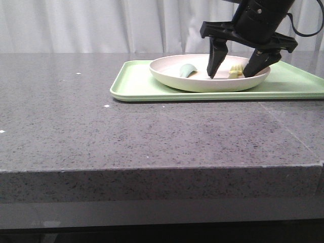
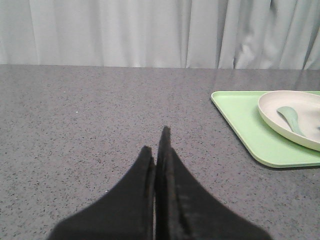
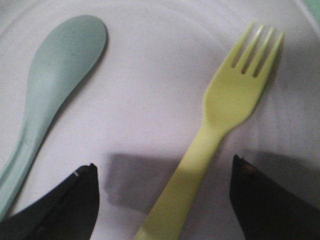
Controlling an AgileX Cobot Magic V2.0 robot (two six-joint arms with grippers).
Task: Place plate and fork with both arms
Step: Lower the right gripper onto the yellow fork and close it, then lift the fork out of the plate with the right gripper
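The cream-white plate (image 1: 202, 81) rests on the light-green tray (image 1: 136, 86) at the back right of the table. In it lies the pale-yellow fork (image 3: 225, 115), whose tines (image 1: 235, 72) show over the rim in the front view. My right gripper (image 1: 230, 71) stands open, its fingertips down inside the plate; in the right wrist view the fork's handle runs between them (image 3: 162, 172), touching neither. The left gripper (image 2: 156, 142) is shut on nothing, above bare table left of the tray (image 2: 250, 130), and it is out of the front view.
A grey-green spoon (image 3: 55, 80) lies in the plate (image 2: 280, 112) beside the fork, also visible as the spoon (image 1: 187, 71) in the front view. White curtains hang behind the grey stone table (image 1: 126, 136). The table's front edge is near the camera.
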